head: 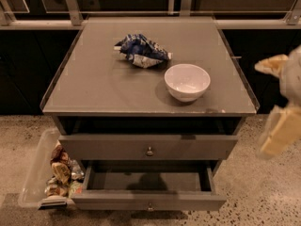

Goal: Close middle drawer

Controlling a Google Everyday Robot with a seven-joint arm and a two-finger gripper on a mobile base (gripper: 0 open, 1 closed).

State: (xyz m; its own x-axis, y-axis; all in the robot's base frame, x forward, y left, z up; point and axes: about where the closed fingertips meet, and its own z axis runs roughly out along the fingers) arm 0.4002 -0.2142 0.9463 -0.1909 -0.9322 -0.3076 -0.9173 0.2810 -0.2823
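- The middle drawer (149,200) stood pulled out, below the taller drawer front (188,147).
- The gripper (281,126) hung at the right, apart from the cabinet (117,88), wide open.

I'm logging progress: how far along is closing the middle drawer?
Done: nothing yet. The middle drawer stands pulled out, with its tray body showing. In hand: the gripper hangs off to the right of the cabinet, apart from the drawer. Left: bring it to the drawer front and push the drawer fully in.
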